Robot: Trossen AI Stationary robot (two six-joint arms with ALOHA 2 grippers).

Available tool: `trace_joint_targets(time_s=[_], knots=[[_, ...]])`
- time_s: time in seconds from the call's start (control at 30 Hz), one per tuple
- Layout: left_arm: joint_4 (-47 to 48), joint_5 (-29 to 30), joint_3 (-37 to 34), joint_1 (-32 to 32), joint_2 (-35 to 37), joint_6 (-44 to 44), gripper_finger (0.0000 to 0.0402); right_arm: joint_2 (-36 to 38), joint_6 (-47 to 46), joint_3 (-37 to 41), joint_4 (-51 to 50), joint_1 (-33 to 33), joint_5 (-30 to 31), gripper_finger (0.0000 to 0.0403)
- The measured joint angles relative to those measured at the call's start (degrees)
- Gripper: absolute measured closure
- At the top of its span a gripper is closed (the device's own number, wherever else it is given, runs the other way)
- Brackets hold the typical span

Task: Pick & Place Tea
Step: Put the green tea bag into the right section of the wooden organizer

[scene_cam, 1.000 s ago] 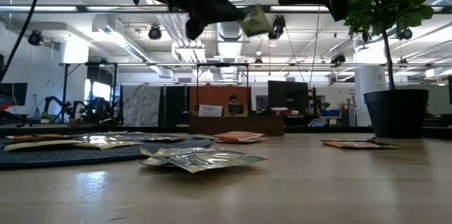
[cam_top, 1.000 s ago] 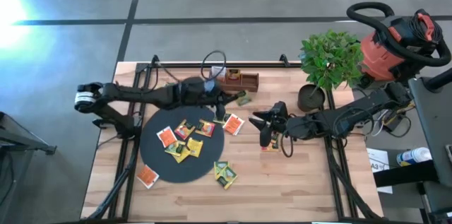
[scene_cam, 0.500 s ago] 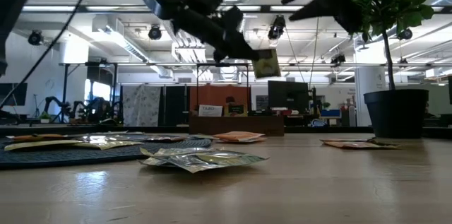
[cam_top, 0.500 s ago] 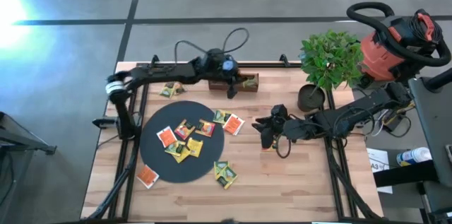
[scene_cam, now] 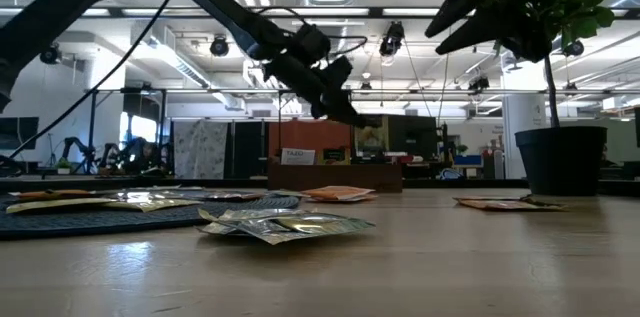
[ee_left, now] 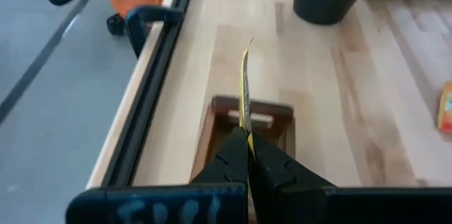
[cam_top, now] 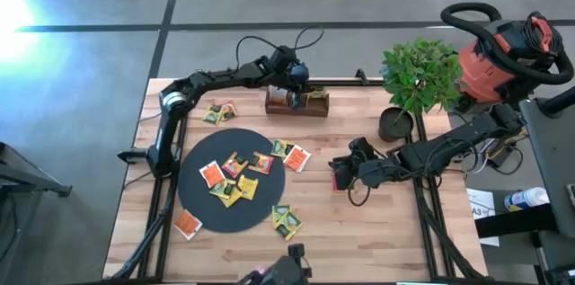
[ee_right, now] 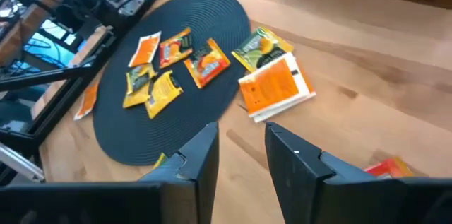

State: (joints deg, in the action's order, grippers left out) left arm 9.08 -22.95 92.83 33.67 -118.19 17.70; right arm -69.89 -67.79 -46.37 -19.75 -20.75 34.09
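Several small tea packets, orange, yellow and green, lie on the black disc point(cam_top: 231, 182) and on the wood around it point(cam_top: 287, 220). My left gripper point(cam_top: 293, 96) is shut on one yellow-green tea packet point(ee_left: 245, 86) and hovers over the brown wooden tray point(cam_top: 301, 103) at the far edge. My right gripper point(ee_right: 241, 155) stands open above the table right of the disc. An orange packet point(ee_right: 385, 169) lies on the wood beside it. Two packets point(ee_right: 272, 75) lie at the disc's edge ahead of it. My left gripper pinches the packet's near edge point(ee_left: 247, 133) between its two fingertips. The fingers slant down from the table's left toward the tray. The packet sticks out ahead of the fingers, seen edge-on, and hangs clear above the wooden tray point(scene_cam: 335, 177).
A potted plant point(cam_top: 418, 78) stands at the far right of the table. A red shop vacuum point(cam_top: 503, 51) sits beyond the table's right corner. Loose packets lie near the far left edge point(cam_top: 216, 112) and the near left point(cam_top: 187, 224). Black frame rails run along both table sides.
My left gripper has swung with its packet from over the disc's far side toward the far edge, sinking and rolling, and now hangs over the wooden tray. My right gripper has tipped down and rolled almost in place, and its fingers stand closer together.
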Motion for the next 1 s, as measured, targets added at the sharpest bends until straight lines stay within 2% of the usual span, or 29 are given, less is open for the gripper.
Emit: trace_joint_targets(time_s=[0.33, 1.0], knots=[[-0.1, -3.2, -0.2, 0.6, -2.8, 2.4, 0.0401, 0.0, -2.7, 0.3, -1.7, 0.0, 0.1, 0.0299], [-5.9, -0.7, 0.0, 0.6, -7.5, 3.8, 0.0401, 0.0, -7.5, 0.5, -4.0, 0.0, 0.6, 0.0303]])
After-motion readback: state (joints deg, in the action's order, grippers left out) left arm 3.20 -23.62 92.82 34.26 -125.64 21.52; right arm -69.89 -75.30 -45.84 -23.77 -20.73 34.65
